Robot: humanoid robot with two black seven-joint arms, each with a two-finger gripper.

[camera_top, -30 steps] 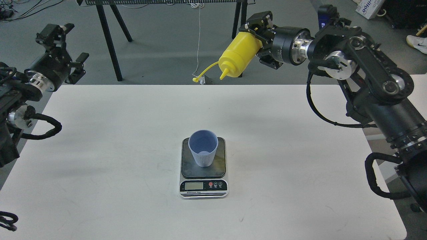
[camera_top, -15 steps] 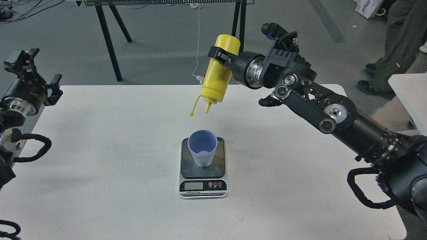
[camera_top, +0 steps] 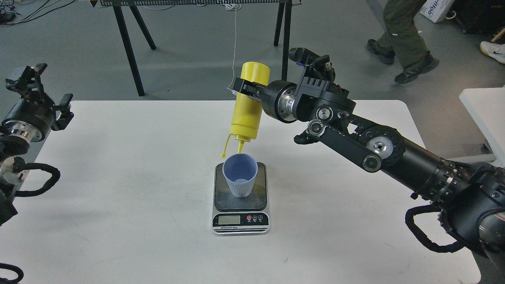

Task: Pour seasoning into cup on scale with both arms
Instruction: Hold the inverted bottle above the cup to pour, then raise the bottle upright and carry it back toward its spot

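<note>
Right pincer (camera_top: 247, 89) pinching yellow plastic squeeze bottle (camera_top: 247, 103) upside down, nozzle over light-blue ribbed cup (camera_top: 240, 174) for pouring; left pincer (camera_top: 33, 86) spread.

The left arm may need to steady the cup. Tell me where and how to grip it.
Grip the cup around its ribbed lower wall, approaching level from the left with the left end effector. It stands upright on the scale, and the seasoning nozzle, held by the right end effector, hangs over its rim.

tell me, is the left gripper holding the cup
No, the left gripper is off at the table's left edge holding nothing, while the cup stands alone on the scale.
</note>
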